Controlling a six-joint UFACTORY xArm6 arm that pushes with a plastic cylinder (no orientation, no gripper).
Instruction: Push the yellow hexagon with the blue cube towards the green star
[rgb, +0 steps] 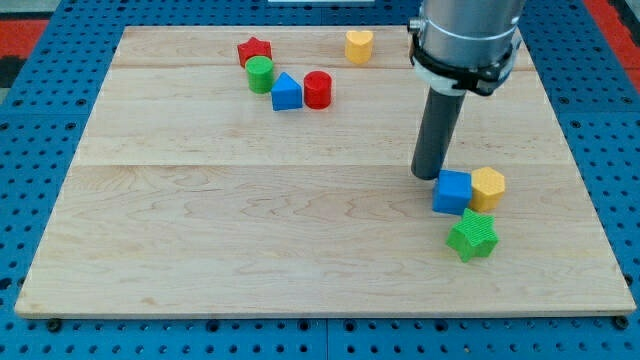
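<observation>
The blue cube lies at the view's right on the wooden board, touching the yellow hexagon on its right. The green star sits just below both, close to them. My tip rests at the cube's upper left edge, touching or nearly touching it.
Near the view's top left stand a red star, a green cylinder, a blue triangular block and a red cylinder. A yellow heart lies at the top centre. The board's right edge is near the hexagon.
</observation>
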